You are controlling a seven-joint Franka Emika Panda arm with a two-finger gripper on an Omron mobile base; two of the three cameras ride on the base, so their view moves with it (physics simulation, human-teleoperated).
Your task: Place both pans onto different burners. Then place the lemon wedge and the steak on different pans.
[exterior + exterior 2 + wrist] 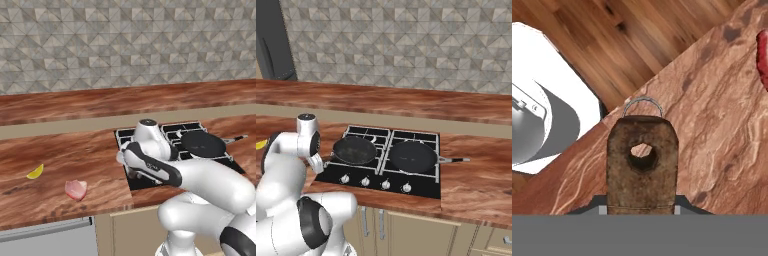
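Observation:
Two black pans sit side by side on the cooktop [406,177]. The left pan [354,150] points its brown handle [642,157] towards the counter's front left. My gripper [317,165] is shut on that handle's end, which has a hole in it and stands large in the hand view. The right pan [412,156] [202,143] has its thin handle pointing right. Well to the left of the cooktop, the lemon wedge [35,172] and the steak [76,189] lie on the wooden counter. The steak's edge [762,55] shows in the hand view.
The pans cover the middle of both grates. Silver knobs [375,183] line the cooktop's front. The counter's front edge [662,75] runs just beyond the handle end, with wood floor below. A raised wooden ledge [100,102] and tiled wall close the back.

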